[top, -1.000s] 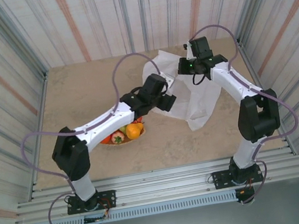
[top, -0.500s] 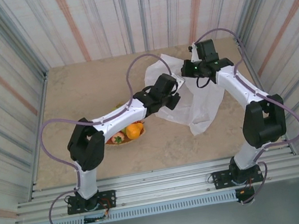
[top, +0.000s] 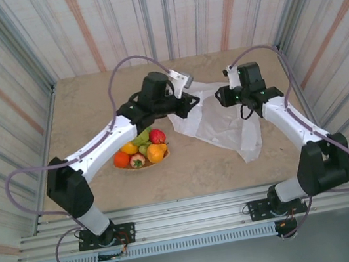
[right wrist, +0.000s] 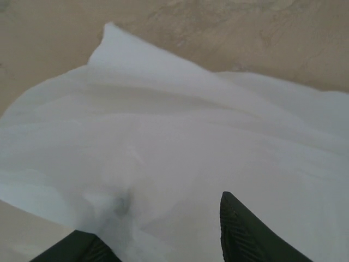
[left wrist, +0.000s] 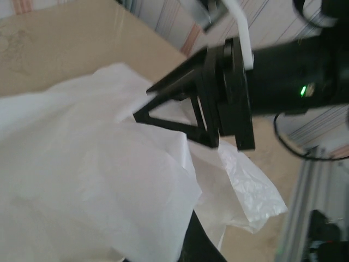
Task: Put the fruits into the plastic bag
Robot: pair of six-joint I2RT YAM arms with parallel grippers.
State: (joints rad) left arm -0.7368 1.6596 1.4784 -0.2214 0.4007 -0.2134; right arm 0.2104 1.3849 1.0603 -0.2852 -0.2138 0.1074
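The crinkled white translucent plastic bag (top: 223,123) is seen lying on the beige table (top: 86,118) beside the tan wooden plate (top: 143,166) of small glossy fruits (top: 156,152), its edge pinched by the left gripper (top: 189,104), while the right gripper (top: 223,95) is spread above it.

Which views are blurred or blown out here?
Top external: sharp, evenly lit, small glossy fruits crisp. Left wrist: soft focus throughout, crinkled white translucent plastic bag blown out, few folds readable. Right wrist: same bag almost featureless white, low contrast; beige table behind it blurry.
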